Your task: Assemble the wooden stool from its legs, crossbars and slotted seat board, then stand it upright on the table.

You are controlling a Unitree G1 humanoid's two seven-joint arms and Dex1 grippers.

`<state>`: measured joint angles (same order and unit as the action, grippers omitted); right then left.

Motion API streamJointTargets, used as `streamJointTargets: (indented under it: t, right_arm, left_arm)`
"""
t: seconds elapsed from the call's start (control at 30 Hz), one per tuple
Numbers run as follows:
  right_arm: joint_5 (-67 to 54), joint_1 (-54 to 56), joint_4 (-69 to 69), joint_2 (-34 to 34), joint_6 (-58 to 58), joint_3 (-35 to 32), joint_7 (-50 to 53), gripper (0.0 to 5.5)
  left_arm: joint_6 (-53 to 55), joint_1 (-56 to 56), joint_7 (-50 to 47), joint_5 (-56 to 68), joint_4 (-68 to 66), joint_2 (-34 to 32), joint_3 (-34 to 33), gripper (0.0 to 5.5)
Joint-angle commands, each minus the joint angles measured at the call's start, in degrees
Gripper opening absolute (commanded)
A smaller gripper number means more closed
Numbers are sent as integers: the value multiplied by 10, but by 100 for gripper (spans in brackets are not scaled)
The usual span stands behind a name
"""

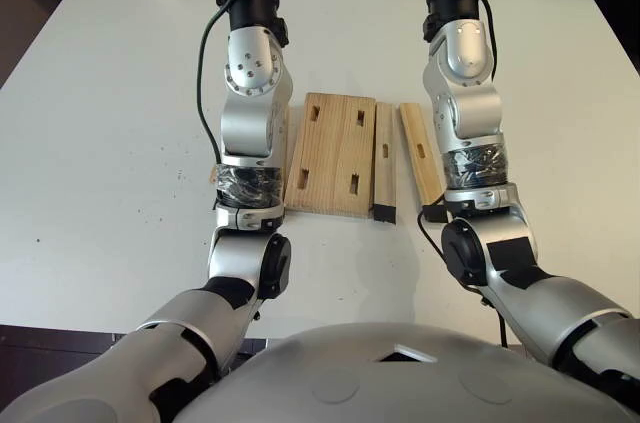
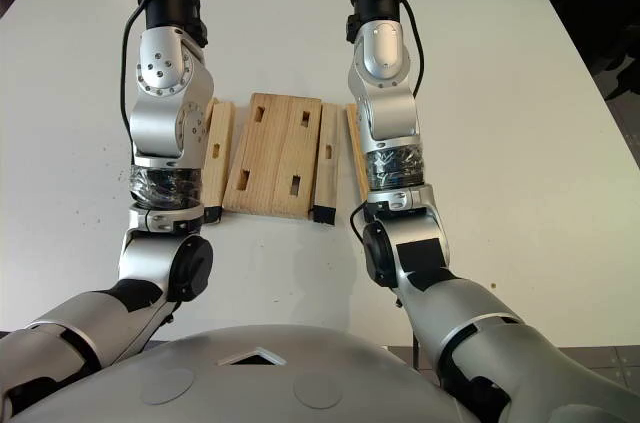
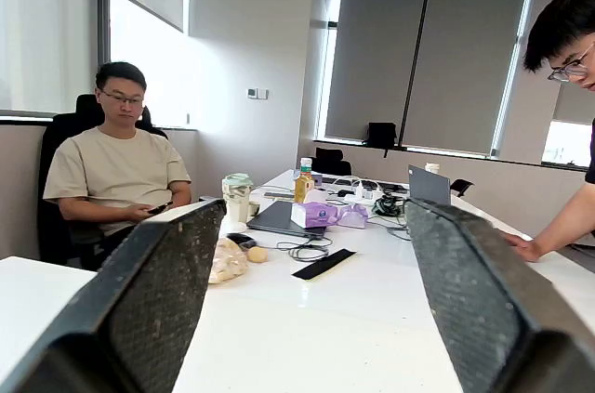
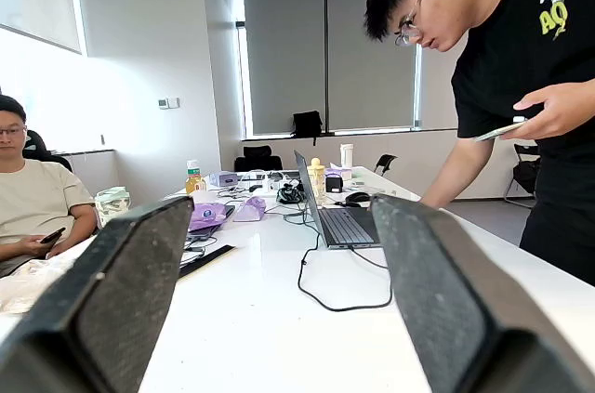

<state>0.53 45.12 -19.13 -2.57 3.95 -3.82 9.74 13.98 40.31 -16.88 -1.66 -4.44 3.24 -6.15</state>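
The slotted seat board (image 1: 330,153) lies flat on the white table (image 1: 100,143) between my two arms. A wooden bar with a black end (image 1: 383,158) lies along its right edge. Another bar (image 1: 418,148) is partly under my right forearm. A third bar (image 2: 217,155) lies left of the board, half hidden by my left forearm. Both arms stretch forward, well past the wood. My left gripper (image 3: 316,212) is open above bare table with nothing between its fingers. My right gripper (image 4: 284,203) is open too, holding nothing.
At the far end of the table are a plastic bag (image 3: 228,258), a black strap (image 3: 321,263), cables (image 4: 335,295), a laptop (image 4: 344,221) and several bottles and boxes. Bare table lies left and right of the arms.
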Motion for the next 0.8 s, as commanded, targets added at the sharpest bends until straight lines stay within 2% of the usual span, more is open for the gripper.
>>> streamJointTargets:
  t: [0.03, 0.27, 0.47, 0.53, 0.8]
  right_arm:
    - [0, 29, -16, -17, -8, -1, 20, 351]
    - [6, 14, 4, -23, -31, 3, 33, 351]
    - [19, 25, 2, -18, -9, 27, 12, 351]
    - [35, 22, 2, -12, -13, 36, 16, 351]
    - [35, 10, -7, -3, 4, 6, 54, 351]
  left_arm:
    - [14, 32, -29, -16, -22, -7, -9, 354]
    - [-7, 20, 26, 7, -21, 0, 13, 354]
    - [18, 28, 42, 53, -32, 13, -10, 354]
    - [-9, 34, 44, 61, -46, 18, -15, 354]
    - [-52, 12, 86, 56, -47, 11, 14, 354]
